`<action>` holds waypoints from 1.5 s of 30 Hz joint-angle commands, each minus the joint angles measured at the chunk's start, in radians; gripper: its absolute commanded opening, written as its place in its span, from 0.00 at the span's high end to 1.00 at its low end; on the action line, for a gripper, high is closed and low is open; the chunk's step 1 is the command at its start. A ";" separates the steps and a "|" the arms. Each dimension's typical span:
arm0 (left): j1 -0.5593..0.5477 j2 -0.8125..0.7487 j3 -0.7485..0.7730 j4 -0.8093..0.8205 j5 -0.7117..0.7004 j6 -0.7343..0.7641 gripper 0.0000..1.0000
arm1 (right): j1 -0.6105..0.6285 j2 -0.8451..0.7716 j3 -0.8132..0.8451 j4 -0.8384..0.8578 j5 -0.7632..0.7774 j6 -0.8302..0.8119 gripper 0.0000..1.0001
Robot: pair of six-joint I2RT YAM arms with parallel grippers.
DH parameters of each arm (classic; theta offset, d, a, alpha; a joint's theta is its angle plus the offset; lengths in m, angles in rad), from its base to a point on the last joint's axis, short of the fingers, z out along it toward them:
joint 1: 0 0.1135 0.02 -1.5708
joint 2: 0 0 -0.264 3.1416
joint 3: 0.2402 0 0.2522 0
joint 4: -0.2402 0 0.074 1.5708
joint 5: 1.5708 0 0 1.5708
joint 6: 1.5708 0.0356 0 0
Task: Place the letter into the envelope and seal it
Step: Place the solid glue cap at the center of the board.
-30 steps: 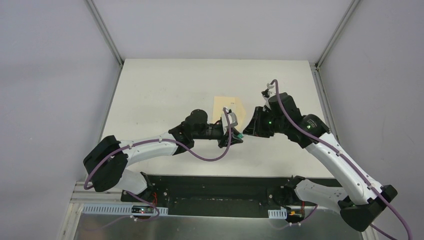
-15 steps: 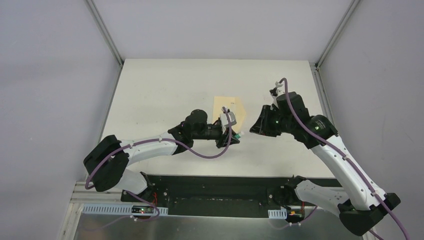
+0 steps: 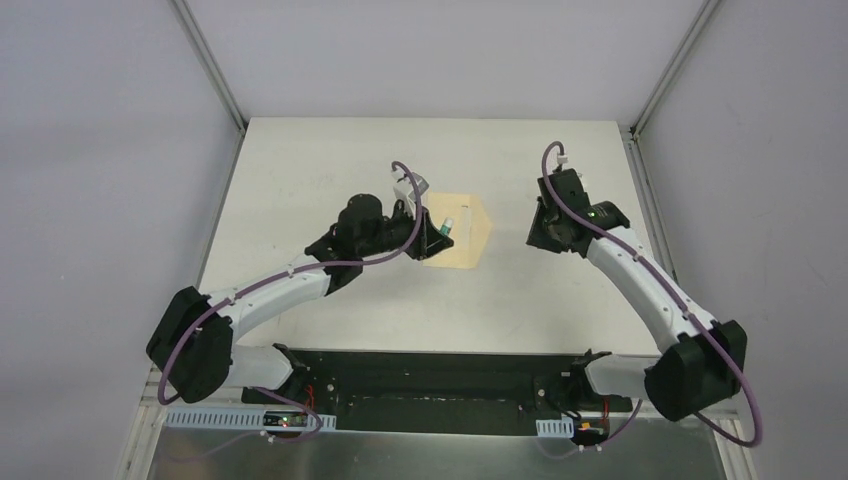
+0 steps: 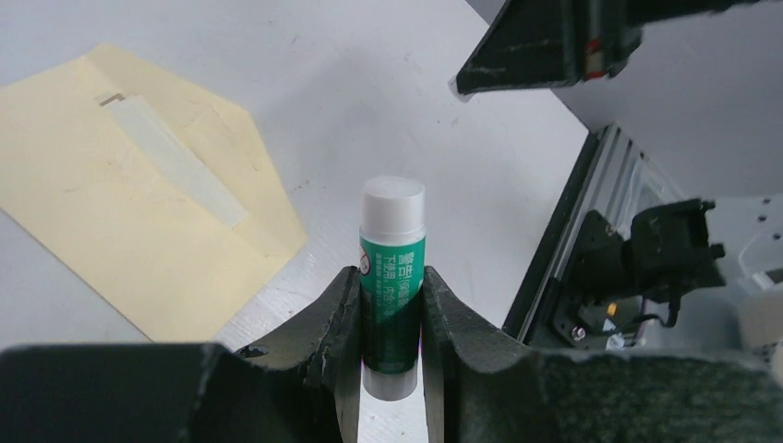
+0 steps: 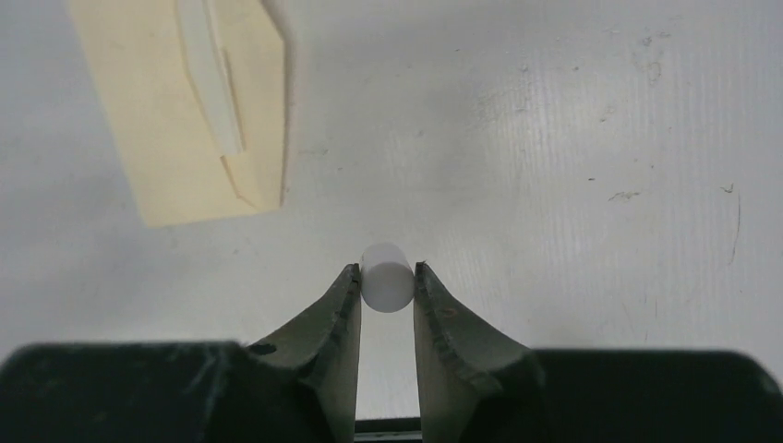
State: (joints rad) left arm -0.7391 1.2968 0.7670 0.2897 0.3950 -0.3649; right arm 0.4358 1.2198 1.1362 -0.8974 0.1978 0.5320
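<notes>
From above, the left arm reaches forward over the table. The left hand hangs over the envelope, and its fingers show plainly, pointing right. Only the tip of the glue stick shows. The right arm is bent, the right hand is well right of the envelope, and its grip is hidden.

Seen from the left wrist, the hand is closed on the glue stick's green body. The envelope lies flat ahead-left with a pale strip on its pointed flap. Whether the letter is inside cannot be told.

Seen from the right wrist, the fingers pinch a small white cylinder. The envelope is ahead-left, cut off by the frame.
</notes>
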 commanded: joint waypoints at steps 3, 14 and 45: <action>0.054 -0.068 0.079 -0.066 0.052 -0.199 1.00 | -0.111 0.142 -0.079 0.254 0.082 -0.011 0.93; 0.062 -0.093 0.114 -0.078 0.043 -0.340 1.00 | -0.190 0.396 -0.126 0.472 0.096 0.028 0.93; 0.095 0.005 0.113 -0.011 -0.173 -0.826 1.00 | -0.084 0.046 -0.101 0.376 -0.087 0.008 0.42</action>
State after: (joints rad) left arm -0.6525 1.2755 0.8448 0.1696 0.2474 -1.1011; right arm 0.2932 1.3979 0.9707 -0.5076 0.1967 0.5552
